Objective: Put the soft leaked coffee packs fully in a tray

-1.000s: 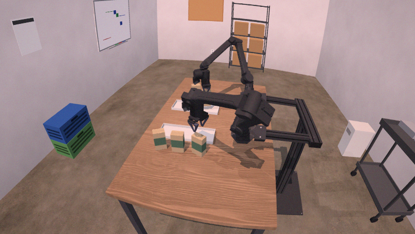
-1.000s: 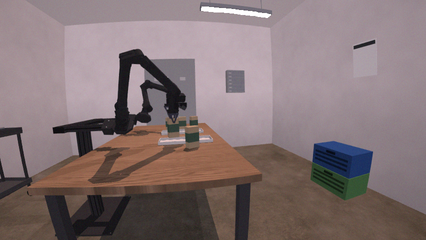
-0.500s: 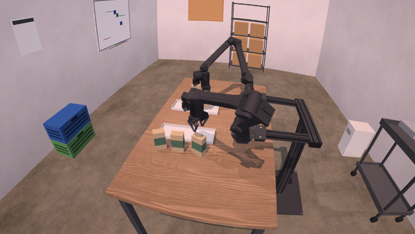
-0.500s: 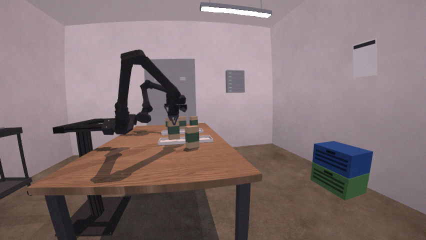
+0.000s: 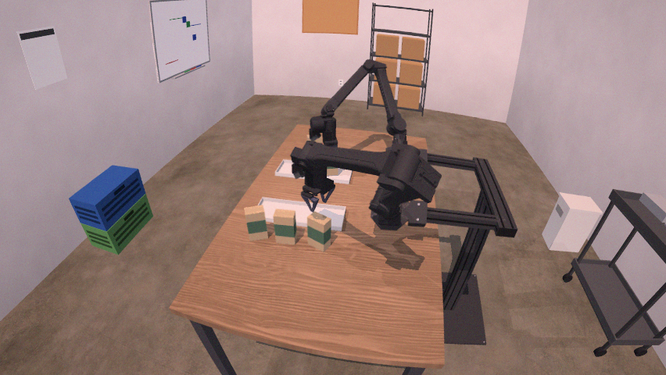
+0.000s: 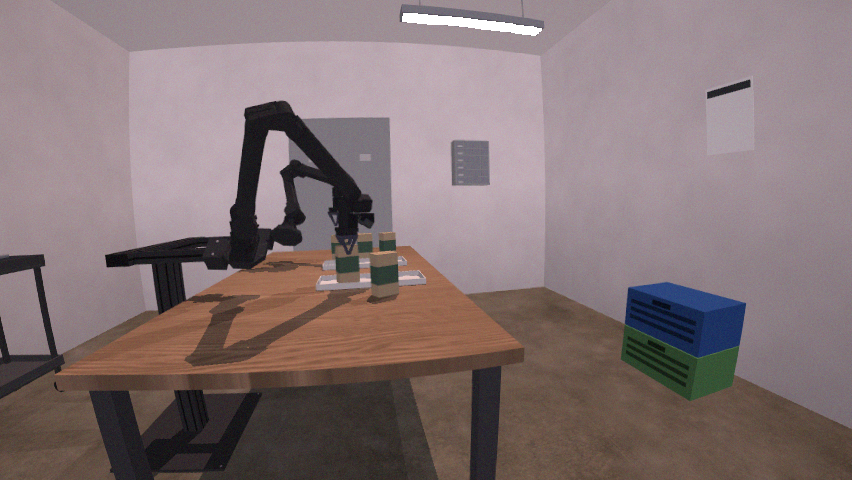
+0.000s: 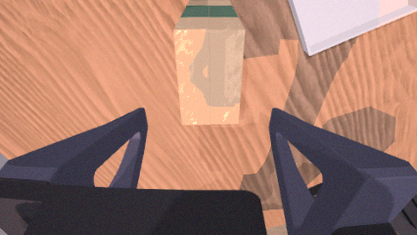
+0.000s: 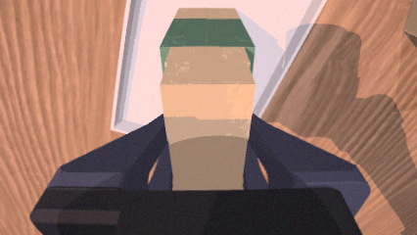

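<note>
Three coffee packs, tan with a green band, stand in a row on the bench: one on the left, one in the middle and one on the right. My left gripper is open and empty just above the right pack. In the left wrist view the pack's top lies ahead of the spread fingers. My right gripper is shut on another pack and holds it upright over the far white tray. In the top view the left arm hides most of it.
The near white tray lies just behind the row of packs. The far tray lies beyond it. The arms' black frame stands at the table's right side. Blue and green crates stand on the floor.
</note>
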You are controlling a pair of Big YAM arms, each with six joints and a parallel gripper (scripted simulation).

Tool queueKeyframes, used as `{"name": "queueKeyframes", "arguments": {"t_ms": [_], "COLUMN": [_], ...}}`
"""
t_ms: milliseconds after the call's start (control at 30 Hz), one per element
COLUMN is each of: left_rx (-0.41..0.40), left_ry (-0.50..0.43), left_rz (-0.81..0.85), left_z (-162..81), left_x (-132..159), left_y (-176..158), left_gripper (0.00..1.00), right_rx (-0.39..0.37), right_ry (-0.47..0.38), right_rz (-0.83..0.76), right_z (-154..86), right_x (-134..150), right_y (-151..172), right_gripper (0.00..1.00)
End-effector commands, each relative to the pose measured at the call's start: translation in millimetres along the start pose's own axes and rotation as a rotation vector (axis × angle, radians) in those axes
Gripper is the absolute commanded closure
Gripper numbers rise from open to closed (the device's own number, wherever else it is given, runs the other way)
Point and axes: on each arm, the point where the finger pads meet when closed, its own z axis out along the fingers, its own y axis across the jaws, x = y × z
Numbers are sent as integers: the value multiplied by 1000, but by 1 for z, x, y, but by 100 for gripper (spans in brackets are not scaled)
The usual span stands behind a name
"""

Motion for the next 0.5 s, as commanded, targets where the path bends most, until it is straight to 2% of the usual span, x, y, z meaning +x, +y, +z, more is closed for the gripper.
{"name": "queueKeyframes", "arguments": {"t_ms": [0, 167, 200, 467], "left_rx": [0, 0, 0, 0], "left_ry": [-13, -13, -13, -13], "left_rz": [-27, -27, -27, -27], "left_z": [-6, -6, -6, -6], "left_x": [-7, -7, -7, -7], "left_y": [5, 5, 5, 5], "left_gripper": [24, 24, 24, 24], "right_rx": [-1, -1, 1, 3], "right_ry": [-26, -26, -54, -19], "right_rz": [4, 4, -6, -13], "right_z": [-8, -8, -16, -2], "right_x": [-11, -11, -15, -6], "right_y": [-1, -1, 1, 0], "right_gripper": [77, 77, 77, 77]}}
